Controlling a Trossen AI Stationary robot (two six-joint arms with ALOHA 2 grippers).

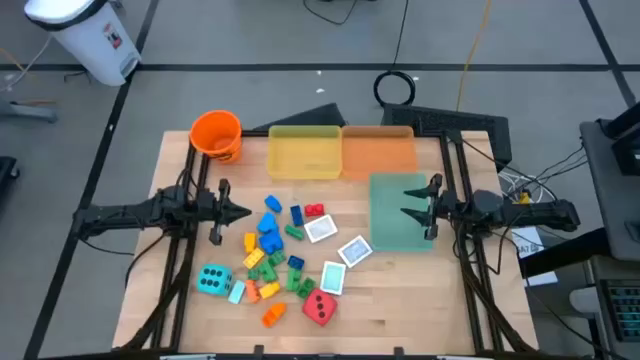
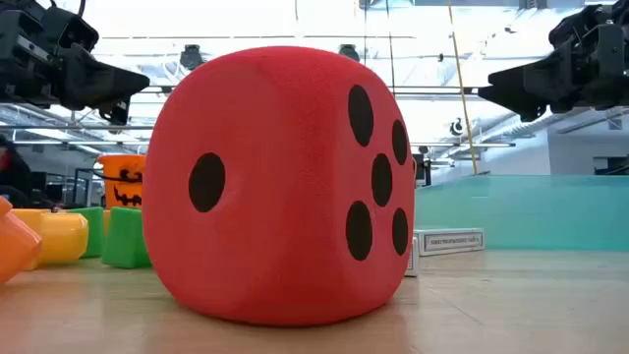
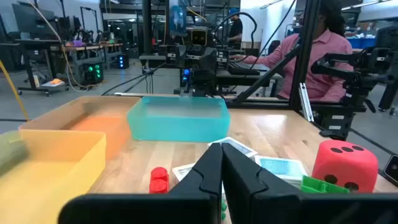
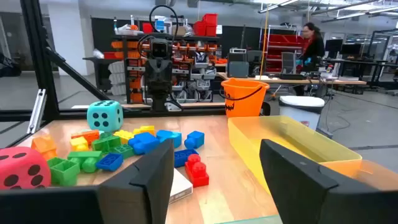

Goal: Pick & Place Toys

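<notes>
Small plastic bricks [image 1: 270,250] in blue, yellow, green, orange and red lie scattered in the middle of the table. A cyan die [image 1: 213,281] rests at the near left and a red die [image 1: 319,307] sits near the front edge. White cards [image 1: 321,230] lie flat to the right of the bricks. My left gripper [image 1: 240,211] hovers shut at the left of the pile, pointing toward the table's right. My right gripper [image 1: 406,204] hangs open over the right part of the green tray [image 1: 395,235], pointing toward the table's left. Neither holds anything.
An orange bucket [image 1: 216,135] stands at the far left. A yellow tray [image 1: 304,152] and an orange tray [image 1: 378,150] sit side by side along the far edge. A person in a pink shirt [image 3: 317,56] sits beyond the table's right side.
</notes>
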